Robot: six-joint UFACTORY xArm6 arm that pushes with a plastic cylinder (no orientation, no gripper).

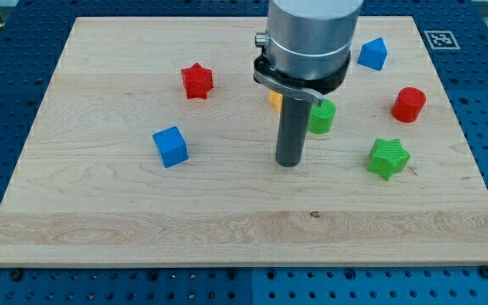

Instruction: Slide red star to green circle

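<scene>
The red star (197, 80) lies on the wooden board in the view's upper left. The green circle (322, 117) is a green cylinder right of centre, partly hidden behind my rod. My tip (289, 162) rests on the board near the centre, just below and left of the green circle and well to the right of and below the red star. It touches neither block.
A blue cube (170, 146) lies left of my tip. A green star (388, 158) lies at the right, a red cylinder (408, 104) above it, and a blue block (372, 53) at the top. A yellow block (274, 100) peeks from behind the rod.
</scene>
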